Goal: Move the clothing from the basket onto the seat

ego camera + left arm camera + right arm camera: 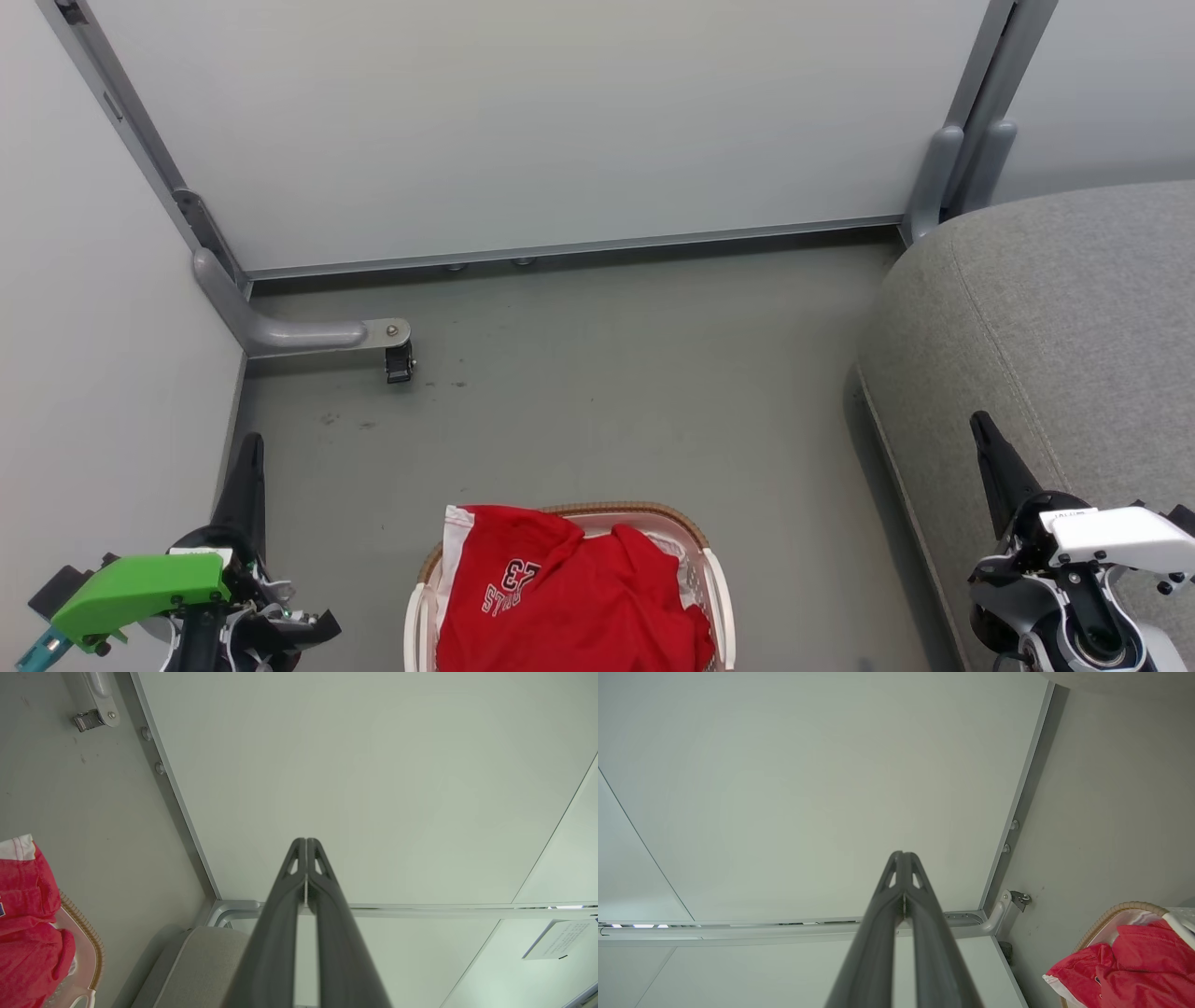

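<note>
on the floor [607,373] ahead, the clothing [569,597] lies heaped in the basket [653,511], left of the seat [1055,308]. left pincer [250,443] and right pincer [980,425]: closed, empty. open one wide, pinch a raised fold deep.

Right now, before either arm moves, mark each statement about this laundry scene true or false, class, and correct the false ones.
1. The red clothing lies in the basket. True.
2. The left gripper grips a garment. False: it is shut on nothing, apart from the basket.
3. The seat stands to the robot's right of the basket. True.
4. A garment lies on the seat. False: the clothing in view is all in the basket.
5. The right gripper is shut. True.
</note>
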Available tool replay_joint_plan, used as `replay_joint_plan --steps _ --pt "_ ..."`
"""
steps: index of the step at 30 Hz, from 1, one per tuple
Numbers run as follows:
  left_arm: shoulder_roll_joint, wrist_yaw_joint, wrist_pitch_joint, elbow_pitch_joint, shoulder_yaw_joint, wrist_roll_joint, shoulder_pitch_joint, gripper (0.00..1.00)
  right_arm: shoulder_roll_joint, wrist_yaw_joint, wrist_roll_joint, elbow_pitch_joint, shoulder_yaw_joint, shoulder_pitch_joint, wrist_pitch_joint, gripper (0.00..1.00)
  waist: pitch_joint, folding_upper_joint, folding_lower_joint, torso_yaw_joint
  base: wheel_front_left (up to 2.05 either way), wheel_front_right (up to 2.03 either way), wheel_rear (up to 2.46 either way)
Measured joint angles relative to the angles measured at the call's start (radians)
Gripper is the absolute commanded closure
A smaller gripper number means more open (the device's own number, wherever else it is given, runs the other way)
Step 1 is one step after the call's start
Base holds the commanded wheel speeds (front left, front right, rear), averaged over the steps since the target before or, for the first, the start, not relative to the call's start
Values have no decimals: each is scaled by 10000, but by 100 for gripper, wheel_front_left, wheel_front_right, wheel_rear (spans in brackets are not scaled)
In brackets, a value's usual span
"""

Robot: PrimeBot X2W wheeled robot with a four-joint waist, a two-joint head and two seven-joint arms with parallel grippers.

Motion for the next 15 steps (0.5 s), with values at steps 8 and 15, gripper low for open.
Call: replay_joint_plan --steps 8,15 --pt "0 0 0 0 0 0 0 100 0 0 0 0 0 0 0 100 0 0 0 0 0 0 0" --pt "0 0 0 0 0 0 0 100 0 0 0 0 0 0 0 100 0 0 0 0 0 0 0"
